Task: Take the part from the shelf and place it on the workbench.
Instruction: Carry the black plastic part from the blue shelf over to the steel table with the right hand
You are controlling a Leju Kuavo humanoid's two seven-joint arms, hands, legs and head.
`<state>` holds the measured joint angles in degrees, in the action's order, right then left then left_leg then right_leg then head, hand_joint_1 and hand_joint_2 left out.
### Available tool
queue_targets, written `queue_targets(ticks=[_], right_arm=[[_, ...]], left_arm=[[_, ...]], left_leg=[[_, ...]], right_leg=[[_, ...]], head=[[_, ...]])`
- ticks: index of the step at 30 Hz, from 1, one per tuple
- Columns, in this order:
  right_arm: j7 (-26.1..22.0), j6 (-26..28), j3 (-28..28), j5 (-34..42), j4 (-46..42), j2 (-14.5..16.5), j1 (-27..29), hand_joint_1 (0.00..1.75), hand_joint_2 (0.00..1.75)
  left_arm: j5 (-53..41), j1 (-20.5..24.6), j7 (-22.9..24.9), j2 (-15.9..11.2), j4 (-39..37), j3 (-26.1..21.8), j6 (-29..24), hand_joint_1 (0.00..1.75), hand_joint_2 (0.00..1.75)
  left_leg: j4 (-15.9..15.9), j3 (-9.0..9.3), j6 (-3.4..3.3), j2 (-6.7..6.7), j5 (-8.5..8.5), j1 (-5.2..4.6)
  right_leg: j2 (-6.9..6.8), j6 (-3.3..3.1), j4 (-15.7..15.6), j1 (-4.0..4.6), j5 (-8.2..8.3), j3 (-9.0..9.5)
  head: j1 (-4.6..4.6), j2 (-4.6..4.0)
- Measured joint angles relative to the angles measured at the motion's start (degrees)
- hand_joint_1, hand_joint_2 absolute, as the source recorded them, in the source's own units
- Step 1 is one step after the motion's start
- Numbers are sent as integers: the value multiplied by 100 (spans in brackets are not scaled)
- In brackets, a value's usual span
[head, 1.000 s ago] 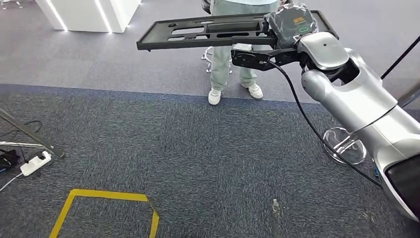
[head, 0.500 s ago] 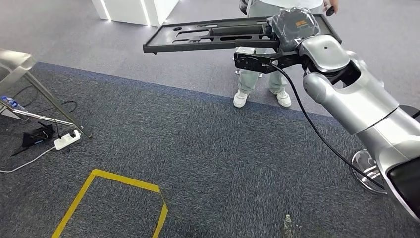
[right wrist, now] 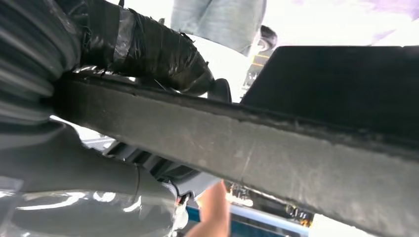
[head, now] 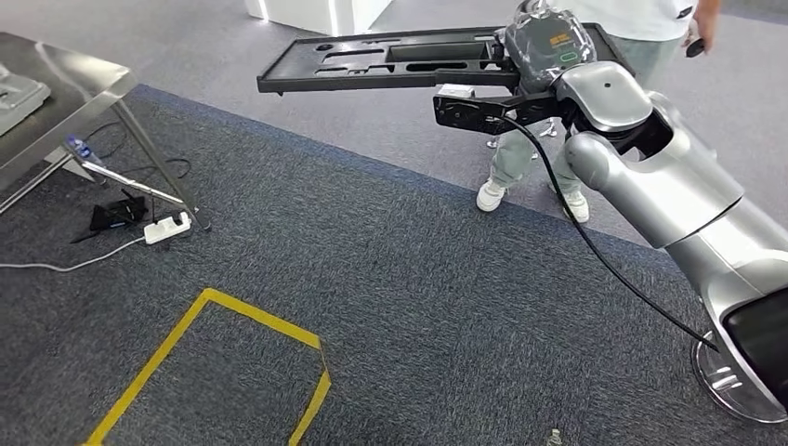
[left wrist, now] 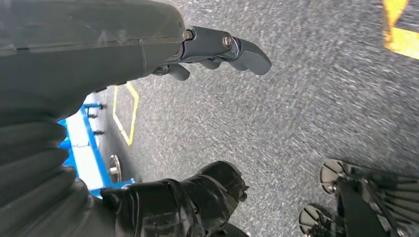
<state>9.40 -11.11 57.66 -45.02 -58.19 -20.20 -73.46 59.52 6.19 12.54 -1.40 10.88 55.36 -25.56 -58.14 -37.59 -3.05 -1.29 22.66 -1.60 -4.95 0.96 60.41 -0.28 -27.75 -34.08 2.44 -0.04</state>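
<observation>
The part (head: pixel 390 60) — a long, flat black panel with slots and cut-outs — is held level in the air at about 12 o'clock in the head view, well above the carpet. The right hand (head: pixel 548 42), wrapped in a dark cover, grips the panel at its 3 o'clock end, and the silver right arm (head: pixel 669 195) runs back from it toward 4 o'clock. From the right wrist the panel's thick edge (right wrist: pixel 257 153) crosses the picture with the covered thumb (right wrist: pixel 163 54) pressed over it. The left hand (left wrist: pixel 197 49) hangs over the floor holding nothing, its dark fingers (left wrist: pixel 247 52) lightly curled and apart. Behind the panel at 1 o'clock stands a person (head: pixel 530 158) in pale trousers and white shoes. At 9 to 10 o'clock a metal workbench (head: pixel 65 102) reaches in from the edge, with a white power strip (head: pixel 167 228) on the carpet by its leg — and yellow tape (head: pixel 232 316) marks the blue-grey carpet (head: pixel 400 307) at 7 o'clock.
</observation>
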Motion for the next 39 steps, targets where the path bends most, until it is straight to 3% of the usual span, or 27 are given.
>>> queue_targets(ticks=[1, 3, 5, 6, 7, 9, 11, 12, 14, 15, 16, 18, 20, 21, 23, 25, 27, 29, 31, 33, 35, 36, 37, 39], right_arm=[[-2, 2, 0, -1, 1, 1, -5, 175, 175], [-3, 5, 1, -1, 3, 0, 2, 175, 175], [-9, 7, 3, -1, 11, 0, 37, 175, 175], [-13, 7, 6, -2, 18, 0, 54, 175, 175], [-17, 8, 9, -6, 25, 0, 63, 175, 175], [-20, 8, 16, -16, 40, 2, 59, 175, 175], [-34, 10, 20, -21, 55, 15, 38, 175, 175], [-43, 11, 24, -22, 65, 34, 28, 175, 175], [-55, 12, 28, -22, 86, 81, 18, 175, 175], [-56, 15, 31, -22, 95, 109, 17, 175, 175], [-56, 19, 32, -22, 104, 130, 13, 175, 175], [-55, 33, 34, -15, 124, 163, 6, 175, 175], [-56, 40, 47, -8, 149, 178, 0, 175, 175], [-56, 40, 60, -7, 161, 188, 0, 175, 175], [-58, 41, 81, -10, 186, 211, -5, 175, 175], [-60, 41, 85, -17, 205, 223, -36, 175, 175], [-61, 41, 85, -23, 222, 227, -72, 175, 175], [-63, 41, 85, -26, 237, 251, -87, 175, 175], [-69, 35, 85, -38, 253, 270, -112, 175, 175], [-86, 17, 85, -54, 270, 270, -166, 175, 175], [-110, -14, 85, -60, 285, 272, -209, 175, 175], [-117, -33, 86, -60, 295, 274, -221, 175, 175], [-125, -52, 86, -60, 305, 278, -236, 175, 175], [-149, -79, 87, -58, 319, 291, -281, 175, 175]], left_arm=[[4, -1, 1, 1, 0, 0, 2, 0, 175], [11, 12, 1, 2, 0, 1, 5, 0, 175], [13, 29, 2, 2, 0, 1, 4, 0, 175], [12, 33, 9, 3, 0, 1, 2, 0, 175], [12, 32, 19, 4, 0, 2, -1, 0, 175], [11, 23, 57, 5, 0, 3, -5, 0, 175], [11, 22, 98, 5, 0, 3, -13, 0, 175], [11, 19, 112, 4, 0, 3, -20, 0, 175], [9, -2, 125, 7, 0, 4, -46, 0, 175], [7, -15, 128, 13, 0, 5, -65, 0, 175], [3, -17, 130, 19, 0, 7, -84, 0, 175], [-5, 1, 132, 28, 0, 16, -108, 0, 175], [-9, 16, 132, 28, 0, 38, -114, 0, 175], [-11, 15, 130, 29, 0, 50, -115, 0, 175], [-11, 9, 121, 30, 0, 64, -114, 0, 175], [-11, 14, 110, 30, 0, 68, -114, 0, 175], [-11, 22, 105, 25, 0, 72, -115, 0, 175], [-10, 15, 103, 19, 0, 77, -115, 0, 175], [-7, 3, 103, 18, 0, 81, -114, 0, 175], [-4, 11, 103, 19, 0, 85, -106, 0, 175], [-4, 31, 103, 18, 0, 91, -85, 0, 175], [-4, 38, 103, 18, 0, 93, -74, 0, 175], [-4, 40, 103, 19, 0, 95, -57, 0, 175], [-4, 31, 104, 21, 0, 97, -22, 0, 175]], left_leg=[[46, 38, -24, 48, -18, 27], [69, 57, -59, 153, -23, 52], [56, 57, -70, 294, -18, 63], [38, 56, -61, 374, -11, 74], [4, 53, -40, 460, 3, 92], [-108, 12, 33, 620, 58, 128], [-219, -76, 112, 751, 88, 151], [-229, -117, 149, 818, 79, 165], [-216, -156, 213, 920, 53, 203], [-257, -187, 240, 853, 81, 202], [-400, -260, 264, 713, 160, 198], [-990, -557, 306, 351, 439, 193], [-1575, -863, 321, 209, 628, 208], [-1639, -903, 315, 190, 600, 210], [-1149, -650, 283, 125, 297, 202], [-434, -270, 224, -79, 67, 137], [-156, -124, 156, -167, 57, 58], [-102, -79, 94, -47, 46, 40], [-1, 22, 28, 59, 24, 67], [46, 85, -30, 154, 18, 94], [31, 88, -60, 273, 31, 100], [19, 88, -61, 342, 39, 103], [-6, 88, -53, 424, 52, 110], [-87, 80, -13, 587, 98, 131]], right_leg=[[140, 15, 181, -6, -107, -75], [424, 34, 858, -28, -412, -408], [490, 68, 1420, -51, -552, -737], [493, 86, 1426, -69, -466, -777], [508, 106, 1214, -91, -282, -707], [698, 155, 497, -152, 87, -402], [900, 157, 85, -177, 194, -215], [919, 130, 64, -158, 162, -199], [784, 49, 29, -133, 178, -179], [716, 4, 1, -132, 188, -155], [648, -35, -33, -135, 201, -131], [514, -90, -68, -107, 205, -96], [374, -115, -71, -69, 188, -84], [305, -121, -70, -57, 176, -76], [180, -119, -69, -41, 150, -51], [68, -95, -74, -23, 119, -23], [-26, -48, -87, -13, 95, 0], [-117, 16, -111, -14, 62, 38], [18, 61, 31, -28, -62, 20], [327, 71, 612, -42, -337, -245], [469, 78, 1303, -43, -555, -643], [483, 82, 1472, -46, -556, -766], [488, 85, 1411, -52, -442, -779], [555, 91, 785, -80, -43, -542]], head=[[-7, 0], [-11, 0], [-12, 0], [-12, 0], [-12, 0], [-15, 0], [-5, 1], [0, 1], [-2, 0], [9, 0], [29, 0], [71, 0], [80, 0], [80, 0], [80, 0], [77, 0], [75, 0], [76, 0], [57, 1], [30, 1], [21, 0], [22, 0], [20, 0], [19, 0]])
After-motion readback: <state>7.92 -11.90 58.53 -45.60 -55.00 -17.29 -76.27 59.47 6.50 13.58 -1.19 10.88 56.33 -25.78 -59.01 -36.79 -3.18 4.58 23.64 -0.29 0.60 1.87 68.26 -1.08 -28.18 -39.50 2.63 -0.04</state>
